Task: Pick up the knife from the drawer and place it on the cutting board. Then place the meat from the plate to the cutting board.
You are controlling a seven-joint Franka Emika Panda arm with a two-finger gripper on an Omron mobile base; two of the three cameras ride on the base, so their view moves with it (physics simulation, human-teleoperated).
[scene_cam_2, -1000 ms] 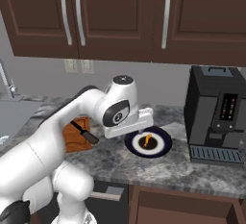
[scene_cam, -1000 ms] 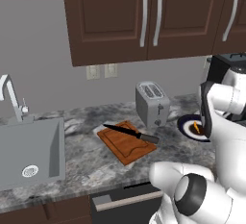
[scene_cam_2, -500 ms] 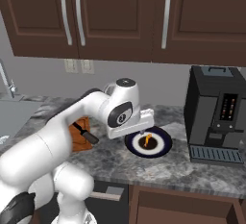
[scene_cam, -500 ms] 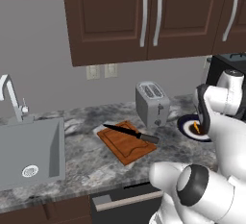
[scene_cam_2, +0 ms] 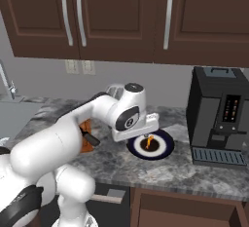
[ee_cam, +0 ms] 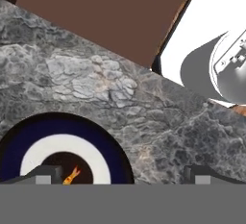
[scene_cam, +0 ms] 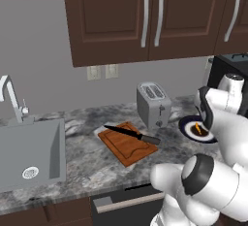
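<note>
Over the plate [scene_cam_2: 165,145] (meat [scene_cam_2: 148,142] inside), jaws spread wide

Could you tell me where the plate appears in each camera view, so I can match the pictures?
Left base view: the plate sits at right, partly behind the arm, right of the toaster.
Right base view: centre, just below the hand, left of the coffee machine.
Hand view: bottom left corner.
Shared landmark: the meat at its centre.
</note>
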